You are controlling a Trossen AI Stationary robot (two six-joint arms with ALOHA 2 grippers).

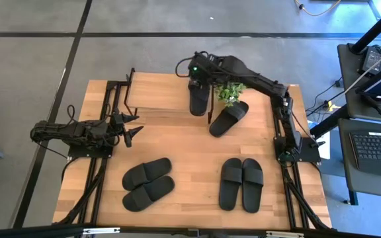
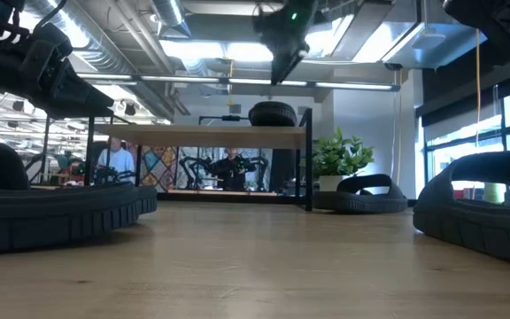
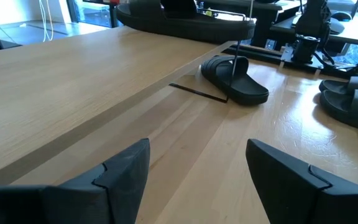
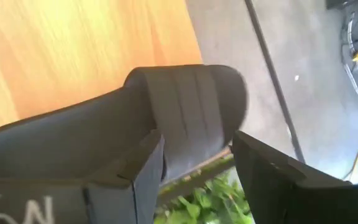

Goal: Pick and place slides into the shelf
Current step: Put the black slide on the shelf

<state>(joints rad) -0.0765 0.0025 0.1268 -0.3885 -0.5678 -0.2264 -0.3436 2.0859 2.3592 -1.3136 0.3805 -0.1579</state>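
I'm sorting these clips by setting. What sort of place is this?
Likely a robotics lab or workshop: exposed ceiling ducts and strip lights, a side desk with a laptop and trailing cables, and more robot arms in the room beyond the table.

Robotics lab or workshop in an open industrial space. Wooden table (image 1: 197, 142) sits on a grey concrete floor (image 1: 32, 73) marked with dark tape lines. Beside it, a desk with a laptop (image 1: 374, 149) and loose cables (image 1: 329, 106). Low view: exposed ceiling ducts (image 2: 140, 84) and strip lights (image 2: 228, 51), large windows (image 2: 503, 124) at one side, a person (image 2: 118, 159) seated at a far bench, another dark robot arm rig (image 2: 230, 167) in the background. Small potted plant (image 2: 342, 159) on the table.
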